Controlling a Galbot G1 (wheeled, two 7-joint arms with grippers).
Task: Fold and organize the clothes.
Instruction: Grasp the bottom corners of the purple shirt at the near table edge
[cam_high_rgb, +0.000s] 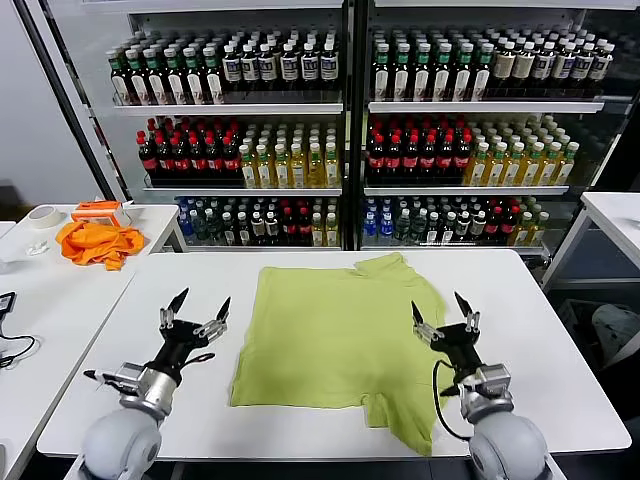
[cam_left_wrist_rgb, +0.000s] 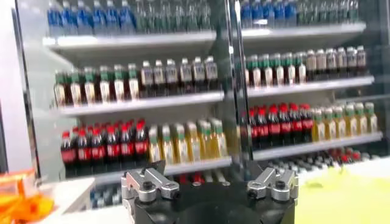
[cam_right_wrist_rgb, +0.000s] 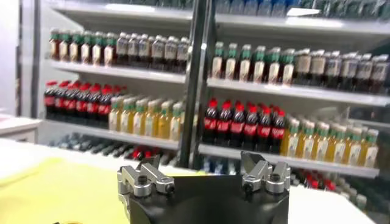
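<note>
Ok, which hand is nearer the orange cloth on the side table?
Left. The left hand hovers beside the T-shirt's left edge, nearer the orange cloth; the right hand is across the shirt.

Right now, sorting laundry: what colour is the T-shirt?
Light yellow-green T-shirt, clearest in the head view.

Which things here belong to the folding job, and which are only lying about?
Belong to the job:
- yellow-green T-shirt, spread on the white table
- left end effector, open
- right end effector, open

Just lying about:
- orange cloth
- tape roll
- shelves of bottles
</note>
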